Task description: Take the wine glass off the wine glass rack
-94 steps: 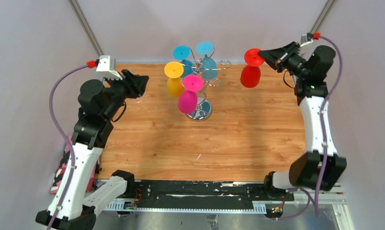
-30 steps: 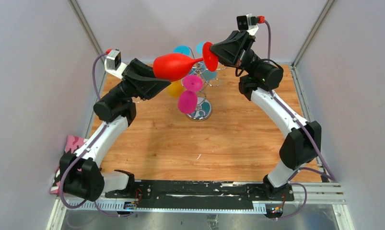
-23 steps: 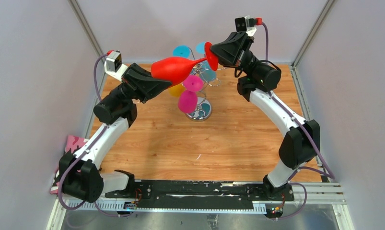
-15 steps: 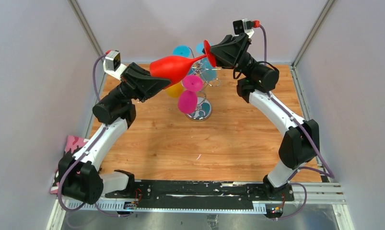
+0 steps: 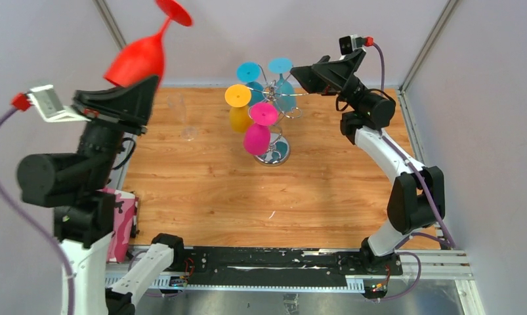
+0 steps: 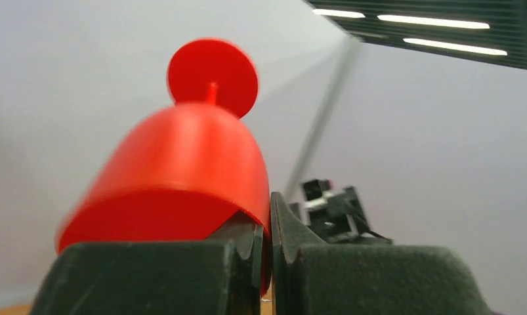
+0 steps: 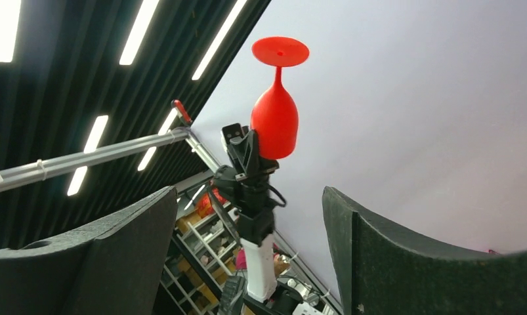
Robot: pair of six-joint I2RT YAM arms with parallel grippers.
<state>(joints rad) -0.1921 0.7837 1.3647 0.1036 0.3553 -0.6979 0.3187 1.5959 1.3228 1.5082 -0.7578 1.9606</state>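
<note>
Four plastic glasses hang upside down from the shiny chrome wire wine glass rack (image 5: 274,153): a yellow wine glass (image 5: 237,109), a magenta wine glass (image 5: 256,136) and two blue wine glasses (image 5: 249,72). A fifth, the red plastic wine glass (image 5: 137,60), is off the rack, well to its left and high above the wooden bench (image 5: 326,190), foot uppermost. The left hand (image 5: 142,84) is clamped on the rim of its bowl; the left wrist view shows both fingers pinched on the red wall. The right hand (image 5: 300,71) hovers just right of the rack's scrolled top, fingers spread wide and holding nothing. A small clear glass (image 5: 185,121) stands on the bench left of the rack.

The lift-off looks done for the red glass, so the step in hand is carrying it away. Next it needs lowering onto bare bench left of the rack, slowly, since a pinch on a thin rim could slip, and wide of the clear glass.
</note>
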